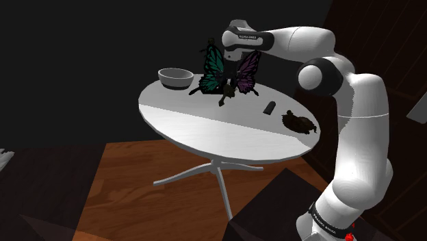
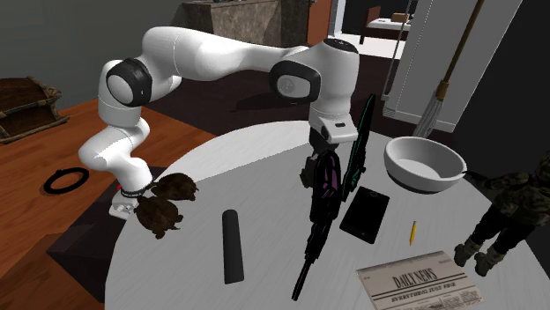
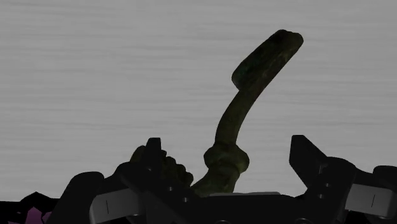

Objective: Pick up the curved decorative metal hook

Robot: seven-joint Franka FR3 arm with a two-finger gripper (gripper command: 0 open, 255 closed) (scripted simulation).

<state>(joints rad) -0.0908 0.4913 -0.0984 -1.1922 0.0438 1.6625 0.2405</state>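
Shoulder view, hook: the hook (image 1: 215, 70), by the teal and purple butterfly, sits in the upper middle of the frame on the round white table (image 1: 205, 124), and my hand (image 1: 230, 67) is right at it from above.
Second exterior view, hook: at frame centre it shows as a small dark piece under my hand, just left of the edge-on butterfly.
Wrist view, hand: my fingers (image 3: 153, 159) stand well apart on either side of the olive curved stem, touching and holding nothing.
Handling: I judge it stiff and fairly light. The rounded stem may slip.
Where to hold: the thick knotted part of the stem between my fingers.
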